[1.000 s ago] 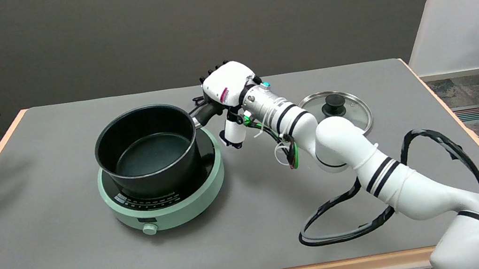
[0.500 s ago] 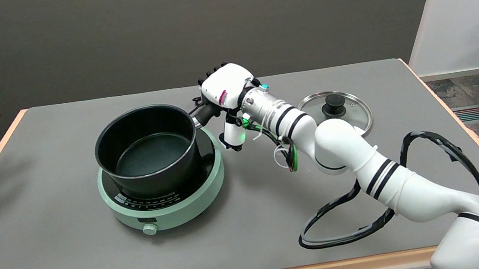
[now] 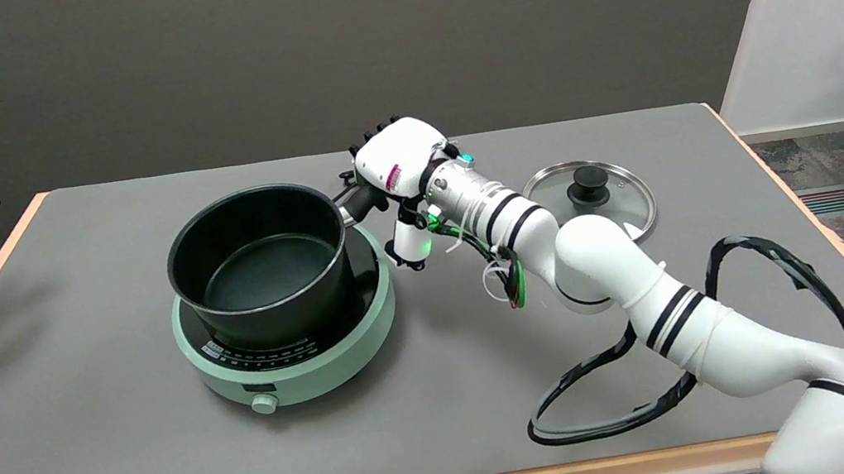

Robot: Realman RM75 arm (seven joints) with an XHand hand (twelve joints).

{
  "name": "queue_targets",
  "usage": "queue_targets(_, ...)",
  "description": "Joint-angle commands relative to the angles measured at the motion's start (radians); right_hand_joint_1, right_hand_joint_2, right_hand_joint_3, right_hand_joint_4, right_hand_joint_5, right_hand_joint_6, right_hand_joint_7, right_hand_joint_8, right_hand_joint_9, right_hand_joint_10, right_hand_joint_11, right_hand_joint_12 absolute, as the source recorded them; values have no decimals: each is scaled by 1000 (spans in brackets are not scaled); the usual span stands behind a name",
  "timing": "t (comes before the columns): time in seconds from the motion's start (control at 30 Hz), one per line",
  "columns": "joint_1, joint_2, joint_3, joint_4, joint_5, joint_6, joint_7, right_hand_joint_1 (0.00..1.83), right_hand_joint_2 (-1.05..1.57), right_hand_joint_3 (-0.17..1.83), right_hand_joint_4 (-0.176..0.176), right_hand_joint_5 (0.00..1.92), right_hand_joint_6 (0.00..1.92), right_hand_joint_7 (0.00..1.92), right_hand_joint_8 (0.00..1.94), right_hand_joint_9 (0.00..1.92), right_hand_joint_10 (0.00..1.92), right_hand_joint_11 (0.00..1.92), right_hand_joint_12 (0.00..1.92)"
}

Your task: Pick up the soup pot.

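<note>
Head view: soup pot point(image 3: 261, 265) black, empty, seated on green hotplate point(image 3: 289, 340), left of centre on grey surface point(image 3: 81, 422). Right hand point(image 3: 397, 170) over pot handle point(image 3: 359, 199), fingers curled across its far side; whether grip has closed cannot tell, palm hides contact. Thumb hangs below, apart from handle.

Risks, judged: single side handle, so pot likely tips rim-down if hold loose. Base could drag hotplate. Glass lid point(image 3: 590, 195) lies near forearm; elbow swing may knock it.
</note>
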Motion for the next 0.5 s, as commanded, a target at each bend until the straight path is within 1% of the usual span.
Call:
queue_targets(0.03, -29, 7, 7, 25, -1, 23, 0, 1009, -111, 1461, -29, 1166, 1166, 1166, 1166, 1166, 1166, 1166, 1166)
queue_targets(0.13, -32, 11, 7, 29, -1, 23, 0, 1009, -102, 1446, -32, 1174, 1174, 1174, 1174, 1174, 1174, 1174, 1174)
queue_targets(0.27, -32, 14, 7, 35, -1, 23, 0, 1010, -55, 1393, -47, 1199, 1199, 1199, 1199, 1199, 1199, 1199, 1199)
queue_targets(0.3, -32, 14, 7, 36, -1, 23, 0, 1009, -23, 1353, -52, 1210, 1210, 1210, 1210, 1210, 1210, 1210, 1210)
queue_targets(0.33, -31, 15, 7, 36, -1, 23, 0, 992, 77, 1228, -110, 1255, 1255, 1255, 1255, 1255, 1255, 1255, 1255)
queue_targets(0.37, -30, 15, 7, 36, -1, 23, 0, 1003, 128, 1153, -101, 1279, 1279, 1279, 1279, 1279, 1279, 1279, 1279)
queue_targets(0.4, -28, 15, 7, 36, -1, 23, 0, 1006, 152, 1110, -99, 1290, 1290, 1290, 1290, 1290, 1290, 1290, 1290)
queue_targets(0.5, -24, 15, 7, 36, -1, 23, 0, 1010, 196, 1012, -104, 1313, 1313, 1313, 1313, 1313, 1313, 1313, 1313)
